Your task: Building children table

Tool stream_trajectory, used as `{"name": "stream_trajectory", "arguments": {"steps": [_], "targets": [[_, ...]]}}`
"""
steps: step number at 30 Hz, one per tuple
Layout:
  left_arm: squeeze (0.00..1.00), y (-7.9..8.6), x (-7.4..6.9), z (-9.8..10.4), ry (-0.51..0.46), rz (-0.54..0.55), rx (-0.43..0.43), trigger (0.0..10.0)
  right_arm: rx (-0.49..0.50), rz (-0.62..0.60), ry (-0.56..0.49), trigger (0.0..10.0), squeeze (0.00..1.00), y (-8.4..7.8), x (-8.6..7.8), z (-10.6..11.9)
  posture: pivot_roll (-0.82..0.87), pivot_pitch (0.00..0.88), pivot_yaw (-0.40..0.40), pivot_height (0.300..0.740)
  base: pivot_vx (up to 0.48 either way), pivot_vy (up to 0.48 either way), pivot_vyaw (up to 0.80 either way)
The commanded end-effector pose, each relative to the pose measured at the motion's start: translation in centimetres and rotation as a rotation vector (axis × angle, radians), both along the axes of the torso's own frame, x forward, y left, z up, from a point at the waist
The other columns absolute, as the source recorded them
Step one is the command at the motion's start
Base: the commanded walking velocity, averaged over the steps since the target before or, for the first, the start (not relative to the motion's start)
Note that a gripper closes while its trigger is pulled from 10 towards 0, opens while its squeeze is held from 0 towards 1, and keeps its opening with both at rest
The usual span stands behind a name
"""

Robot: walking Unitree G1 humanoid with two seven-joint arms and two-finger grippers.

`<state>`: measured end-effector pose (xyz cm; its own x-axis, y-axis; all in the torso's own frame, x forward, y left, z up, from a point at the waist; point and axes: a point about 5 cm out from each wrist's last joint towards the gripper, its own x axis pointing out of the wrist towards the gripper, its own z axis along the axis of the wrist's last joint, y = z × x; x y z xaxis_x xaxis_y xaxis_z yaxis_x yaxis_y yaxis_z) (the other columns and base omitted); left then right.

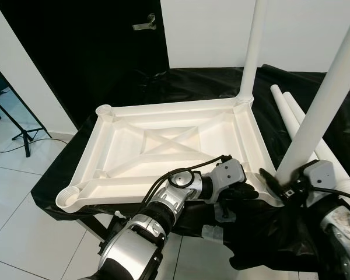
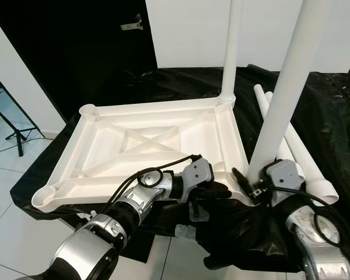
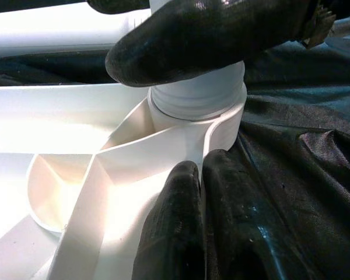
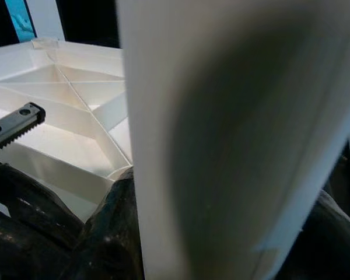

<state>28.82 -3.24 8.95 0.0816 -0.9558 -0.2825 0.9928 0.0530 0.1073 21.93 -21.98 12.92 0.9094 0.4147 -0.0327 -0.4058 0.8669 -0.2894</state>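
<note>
White moulded plastic tabletop [image 1: 163, 146] lies upside down, ribbed underside up, on a worktop draped in black plastic sheeting [image 1: 192, 84]; an X-shaped brace shows at the middle of the panel, and round sockets sit at the corners. Far right corner socket carries one long white plastic tube leg [image 1: 252, 49] standing upright. Second white tube leg [image 1: 324, 96] stands at the near right corner, leaning slightly, its lower end seated in the threaded corner socket [image 3: 195, 99]. Right gripper [image 1: 280, 188] is at the base of this leg, jaws clamped on the tube just above the socket; in the right wrist view the tube runs close past the lens with black fingers [image 4: 114, 233] against it. Left gripper [image 1: 236, 192] is at the near edge of the tabletop just beside the same corner; left wrist view shows its two black fingers [image 3: 169, 233] pressed together with the thin rim of the tabletop between them, so jaws clamped on the edge. Two spare white tube legs [image 1: 294, 119] lie side by side on the sheeting, to the right of the tabletop. Behind: black door with a metal lever handle [image 1: 144, 24], white wall; glossy white tiled floor [image 1: 23, 192] to the left.
</note>
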Motion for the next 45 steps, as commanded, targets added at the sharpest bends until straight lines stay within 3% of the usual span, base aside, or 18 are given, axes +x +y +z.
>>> {"name": "stream_trajectory", "arguments": {"steps": [1, 3, 5, 6, 8, 13, 18, 21, 22, 23, 24, 27, 30, 31, 34, 42, 43, 45], "targets": [[0.00, 0.7, -2.0, -4.7, 0.174, 0.095, 0.132, 10.0, 0.013, 0.126, 0.127, 0.0, 0.00, 1.7, -1.2, -2.1, 0.01, 0.000, 0.056, 0.740, 0.000, 0.000, 0.00], [0.00, 0.8, -2.1, -4.7, 0.173, 0.092, 0.134, 10.0, 0.077, 0.052, 0.127, 0.0, 0.00, 2.0, -1.1, -2.3, 0.01, 0.000, 0.057, 0.740, 0.000, 0.000, 0.00], [0.00, 0.8, -2.0, -4.7, 0.172, 0.093, 0.135, 10.0, 0.134, -0.164, 0.039, 0.0, 0.00, 2.4, -0.8, -2.6, 0.01, 0.000, 0.056, 0.740, 0.000, 0.000, 0.00], [0.00, 0.8, -2.0, -4.7, 0.172, 0.093, 0.135, 10.0, 0.134, -0.164, 0.039, 0.0, 0.00, 2.4, -0.8, -2.6, 0.01, 0.000, 0.056, 0.740, 0.000, 0.000, 0.00], [0.00, 0.8, -1.9, -4.7, 0.170, 0.094, 0.137, 10.0, 0.190, -0.335, -0.003, 0.0, 0.00, 2.7, -0.9, -3.0, 0.02, 0.000, 0.060, 0.740, 0.000, 0.000, 0.00], [0.00, 0.8, -1.9, -4.6, 0.164, 0.087, 0.139, 10.0, 0.181, -0.382, -0.039, 0.0, 0.00, 3.0, -0.8, -3.1, 0.03, 0.000, 0.060, 0.740, 0.000, 0.000, 0.00], [0.00, 1.3, -1.6, -4.6, 0.159, 0.098, 0.147, 10.0, 0.181, -0.538, -0.107, 0.0, 0.00, 1.7, -0.5, -2.5, 0.03, 0.000, 0.066, 0.740, 0.000, 0.000, 0.00], [0.00, 1.4, -1.6, -4.6, 0.160, 0.099, 0.149, 10.0, 0.182, -0.553, -0.110, 0.0, 0.00, 1.7, -0.5, -2.5, 0.03, 0.000, 0.067, 0.740, 0.000, 0.000, 0.00], [0.00, 1.4, -1.7, -4.7, 0.162, 0.096, 0.150, 10.0, 0.178, -0.528, -0.113, 10.0, 0.00, 1.9, -0.4, -2.3, 0.03, 0.000, 0.068, 0.740, 0.000, 0.000, 0.00], [0.00, 1.4, -1.7, -4.7, 0.162, 0.096, 0.150, 10.0, 0.178, -0.528, -0.113, 10.0, 0.00, 1.9, -0.4, -2.3, 0.03, 0.000, 0.068, 0.740, 0.000, 0.000, 0.00], [0.00, 1.3, -1.8, -4.7, 0.162, 0.093, 0.150, 10.0, 0.177, -0.478, -0.119, 10.0, 1.00, 2.0, -0.3, -2.0, 0.02, 0.000, 0.068, 0.740, 0.000, 0.000, 0.00], [0.00, 0.9, -1.8, -4.5, 0.161, 0.088, 0.141, 10.0, 0.140, -0.338, -0.116, 10.0, 1.00, 2.0, 0.1, -1.3, 0.01, 0.000, 0.070, 0.740, 0.000, 0.000, 0.00], [0.00, 0.9, -1.8, -4.5, 0.161, 0.087, 0.140, 10.0, 0.120, -0.312, -0.113, 10.0, 1.00, 1.8, 0.2, -1.2, 0.01, 0.000, 0.070, 0.740, 0.000, 0.000, 0.00], [0.00, 0.9, -1.8, -4.5, 0.160, 0.087, 0.141, 10.0, 0.101, -0.291, -0.109, 10.0, 0.00, 1.5, 0.2, -1.1, 0.01, 0.000, 0.070, 0.740, 0.000, 0.000, 0.00], [0.00, 0.9, -1.7, -4.5, 0.158, 0.088, 0.142, 10.0, 0.032, -0.173, -0.062, 10.0, 0.00, 0.1, -0.1, -0.8, 0.01, 0.000, 0.070, 0.740, 0.000, 0.000, 0.00], [0.00, 1.1, -1.7, -4.6, 0.160, 0.087, 0.146, 10.0, -0.003, -0.045, 0.049, 10.0, 0.00, -0.1, -0.7, -1.4, 0.01, 0.000, 0.077, 0.740, 0.000, 0.000, 0.00], [0.00, 1.1, -1.7, -4.6, 0.160, 0.086, 0.146, 10.0, -0.020, 0.032, 0.099, 0.0, 0.00, -0.1, -1.2, -1.8, 0.01, 0.000, 0.075, 0.740, 0.000, 0.000, 0.00], [0.00, 1.1, -1.7, -4.6, 0.160, 0.086, 0.146, 10.0, -0.020, 0.032, 0.099, 0.0, 0.00, -0.1, -1.2, -1.8, 0.01, 0.000, 0.075, 0.740, 0.000, 0.000, 0.00]]}}
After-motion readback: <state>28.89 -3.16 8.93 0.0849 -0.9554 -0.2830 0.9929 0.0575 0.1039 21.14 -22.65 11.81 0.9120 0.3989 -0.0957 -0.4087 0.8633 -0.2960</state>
